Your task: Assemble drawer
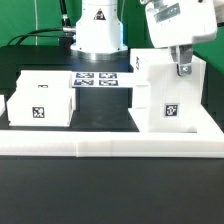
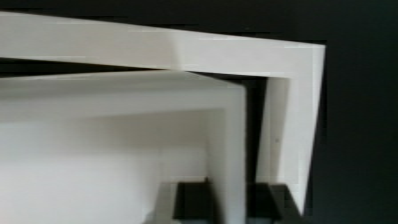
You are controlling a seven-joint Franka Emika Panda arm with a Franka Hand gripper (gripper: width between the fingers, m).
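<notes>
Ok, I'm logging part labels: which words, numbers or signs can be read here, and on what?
Readable words or numbers: none in either view.
Square black-and-white markers, patterns not text: one on the housing, one on the tray box, several on the marker board.
Dark mark on the robot base: too blurred to read.

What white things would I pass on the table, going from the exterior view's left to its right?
cut-off white box → tray box → marker board → housing
</notes>
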